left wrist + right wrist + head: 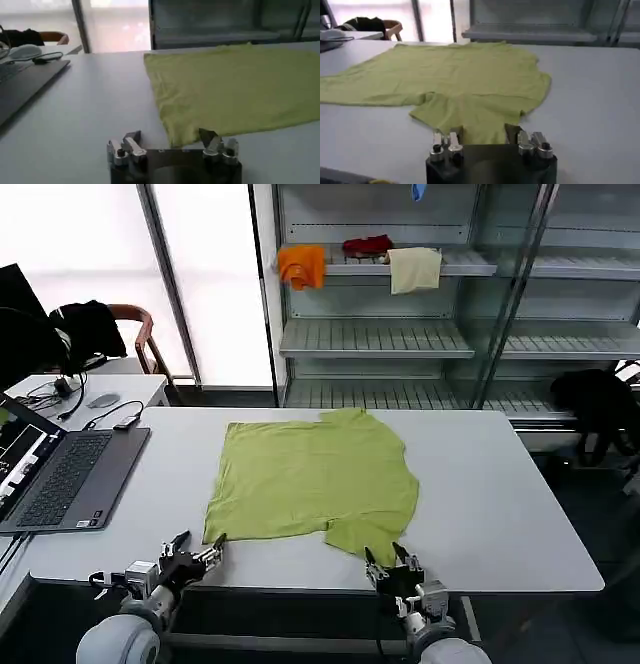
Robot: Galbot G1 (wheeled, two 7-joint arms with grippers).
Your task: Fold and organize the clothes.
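The lime T-shirt (312,480) lay spread flat on the white surface (500,504), just beside the laptop (62,476), its sleeve toward the near edge. The left gripper (198,556) sat low at the shirt's near corner with fingers (131,144) spread and nothing between them. The right gripper (397,565) sat at the sleeve's edge, fingers (519,137) likewise spread and empty.

Lab or office workroom, white table (500,514), open laptop (60,474), metal shelving (400,339), bright windows (90,244)
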